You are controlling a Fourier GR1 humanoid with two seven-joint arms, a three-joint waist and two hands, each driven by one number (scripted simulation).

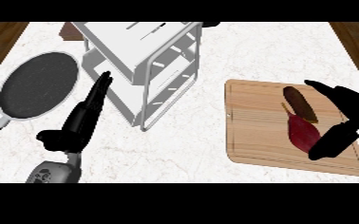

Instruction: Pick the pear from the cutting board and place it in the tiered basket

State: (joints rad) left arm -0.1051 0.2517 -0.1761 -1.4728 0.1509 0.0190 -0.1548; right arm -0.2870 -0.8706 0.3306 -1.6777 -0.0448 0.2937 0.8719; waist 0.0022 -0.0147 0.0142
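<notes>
You see the pear (302, 132), dark red and lying on its side, on the right part of the wooden cutting board (263, 128), which sits on the marble counter (189, 137) at the view's right. A dark brown, elongated item (301, 104) lies just above the pear on the same board; you cannot tell what it is from this angle. Your right hand (338, 123) is over the board's right edge, fingers and thumb curved around the pear from above and below, close to or touching it, though contact is hard to confirm. The white tiered basket (144, 61) stands well apart to the left, near the counter's far edge. Your left hand (82, 118) is just beside the basket's left side, fingers straight and relaxed, holding nothing. A dark round pan (38, 85) lies at the far left.
</notes>
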